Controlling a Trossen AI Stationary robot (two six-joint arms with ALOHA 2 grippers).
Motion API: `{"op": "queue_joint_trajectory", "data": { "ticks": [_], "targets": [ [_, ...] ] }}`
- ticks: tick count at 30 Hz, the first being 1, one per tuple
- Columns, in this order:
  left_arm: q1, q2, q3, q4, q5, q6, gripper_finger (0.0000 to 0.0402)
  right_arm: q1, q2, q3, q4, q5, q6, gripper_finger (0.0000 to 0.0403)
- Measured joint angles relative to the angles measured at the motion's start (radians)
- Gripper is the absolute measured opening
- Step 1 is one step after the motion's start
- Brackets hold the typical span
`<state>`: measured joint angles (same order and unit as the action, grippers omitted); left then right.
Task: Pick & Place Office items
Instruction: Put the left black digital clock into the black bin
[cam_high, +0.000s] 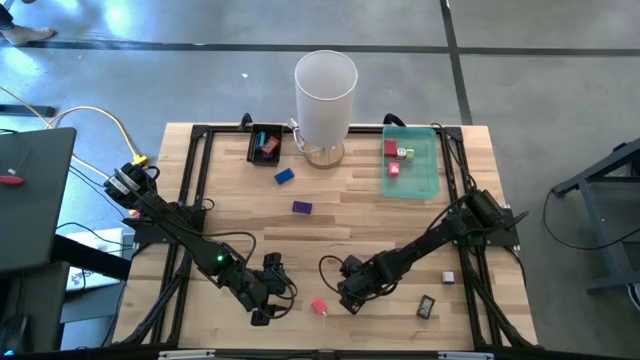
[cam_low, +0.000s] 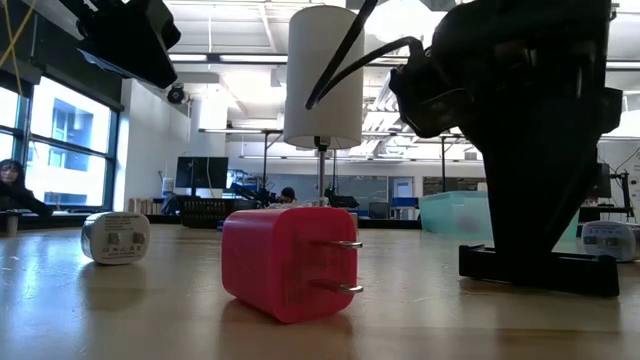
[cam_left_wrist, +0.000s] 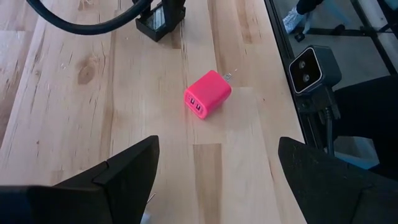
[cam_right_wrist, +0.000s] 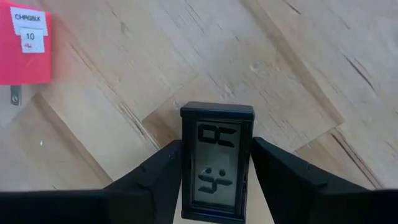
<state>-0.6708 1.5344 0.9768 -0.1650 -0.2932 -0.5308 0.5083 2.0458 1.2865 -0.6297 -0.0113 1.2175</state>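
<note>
Near the front edge of the wooden surface (cam_high: 330, 225), the right gripper (cam_high: 350, 297) is seen lowered, its fingers (cam_right_wrist: 155, 180) partly open around a small black display unit (cam_right_wrist: 217, 163), which is lying flat on the wood. Just beside it, a pink charger plug (cam_high: 319, 306) is found lying on its side, with its two metal prongs pointing toward the front edge. The left gripper (cam_high: 268, 300) is held well above the wood on the other side of the plug, its fingers (cam_left_wrist: 121, 177) spread wide with nothing between them. Farther back, a blue block (cam_high: 284, 176) and a purple block (cam_high: 302, 207) are seen lying apart on the bare wood. A tall white cylinder (cam_high: 325, 92) is placed at the back, between a small black tray (cam_high: 264, 144) and a translucent green tray (cam_high: 412, 165), each containing a few small pieces. Another black item (cam_high: 426, 308) and a small white one (cam_high: 448, 276) are seen near the right edge.
</note>
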Motion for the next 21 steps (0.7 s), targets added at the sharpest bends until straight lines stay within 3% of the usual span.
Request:
{"op": "queue_joint_trajectory", "data": {
  "ticks": [13,21],
  "targets": [
    [0.0,0.0,0.0,0.0,0.0,0.0,0.0319,-0.03,0.0,0.004,-0.036,-0.05,-0.042,0.0145],
    [0.0,0.0,0.0,0.0,0.001,0.0,0.0319,-0.039,0.0,0.004,-0.042,-0.031,-0.046,0.0141]
  ]
}}
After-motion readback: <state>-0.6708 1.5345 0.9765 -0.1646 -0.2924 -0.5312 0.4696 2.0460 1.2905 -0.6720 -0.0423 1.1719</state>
